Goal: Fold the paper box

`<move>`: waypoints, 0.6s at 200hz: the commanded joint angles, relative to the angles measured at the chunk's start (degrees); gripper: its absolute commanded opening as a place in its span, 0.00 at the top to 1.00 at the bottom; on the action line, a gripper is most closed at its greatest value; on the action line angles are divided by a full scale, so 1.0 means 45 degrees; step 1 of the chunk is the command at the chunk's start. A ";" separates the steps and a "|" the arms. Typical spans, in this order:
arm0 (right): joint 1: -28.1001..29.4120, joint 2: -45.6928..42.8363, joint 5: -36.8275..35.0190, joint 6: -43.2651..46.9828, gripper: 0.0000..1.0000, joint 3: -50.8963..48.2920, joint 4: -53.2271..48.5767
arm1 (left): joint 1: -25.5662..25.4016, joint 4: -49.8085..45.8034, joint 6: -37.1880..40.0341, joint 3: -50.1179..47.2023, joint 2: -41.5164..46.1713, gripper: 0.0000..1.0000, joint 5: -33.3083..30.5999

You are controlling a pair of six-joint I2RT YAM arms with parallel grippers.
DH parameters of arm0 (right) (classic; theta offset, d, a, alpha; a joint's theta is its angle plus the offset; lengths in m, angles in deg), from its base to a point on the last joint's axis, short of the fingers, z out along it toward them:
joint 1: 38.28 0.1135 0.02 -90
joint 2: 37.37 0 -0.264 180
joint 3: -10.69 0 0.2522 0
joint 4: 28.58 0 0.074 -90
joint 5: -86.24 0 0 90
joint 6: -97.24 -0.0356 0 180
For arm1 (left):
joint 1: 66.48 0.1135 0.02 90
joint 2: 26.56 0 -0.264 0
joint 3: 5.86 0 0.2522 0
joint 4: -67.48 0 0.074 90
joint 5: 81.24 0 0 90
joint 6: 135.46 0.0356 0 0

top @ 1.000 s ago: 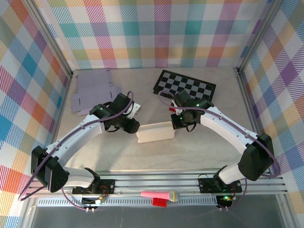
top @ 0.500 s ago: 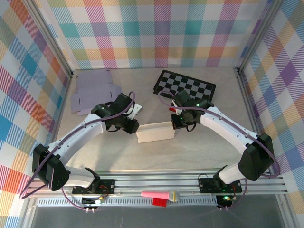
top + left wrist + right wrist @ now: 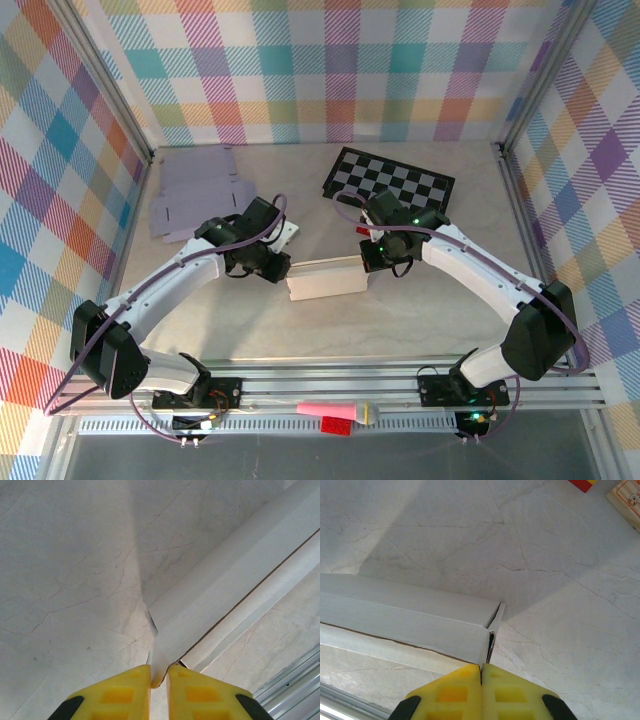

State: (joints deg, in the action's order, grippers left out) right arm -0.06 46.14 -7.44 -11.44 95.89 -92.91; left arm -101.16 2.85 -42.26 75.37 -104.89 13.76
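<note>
The white paper box (image 3: 325,278) lies lengthwise in the middle of the table, partly folded. My left gripper (image 3: 282,267) is at its left end. In the left wrist view, the yellow fingers (image 3: 125,690) are around the box's corner flap (image 3: 161,655), and the left gripper (image 3: 159,671) is closing on it. My right gripper (image 3: 368,262) is at the box's right end. In the right wrist view, the right gripper (image 3: 481,666) is shut on the thin end flap (image 3: 490,640) of the box (image 3: 410,615).
A black-and-white checkerboard (image 3: 390,180) lies at the back right. Flat pale box sheets (image 3: 195,190) lie at the back left. Pink and red items (image 3: 340,412) rest by the front rail (image 3: 330,375). Plaid walls close in three sides.
The left gripper's jaws have narrowed onto the box's left corner flap, and that arm has shifted slightly. The right gripper and the box have stayed put.
</note>
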 commanded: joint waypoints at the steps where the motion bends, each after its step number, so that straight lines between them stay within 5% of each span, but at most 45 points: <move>1: 0.0072 0.0233 0.0095 -0.0138 1.00 0.0259 -0.0306 | 0.0147 -0.0220 0.0128 0.0126 -0.0086 0.87 -0.0114; 120: 0.0086 0.0251 -0.0041 -0.0315 1.00 0.0223 -0.0199 | 0.0148 -0.0323 -0.1101 0.0623 -0.0443 1.00 0.0584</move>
State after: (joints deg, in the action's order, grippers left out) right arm -0.04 46.23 -7.46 -11.65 95.91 -92.73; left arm -101.13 2.89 -44.32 76.13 -105.81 13.91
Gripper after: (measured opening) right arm 0.059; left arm 0.040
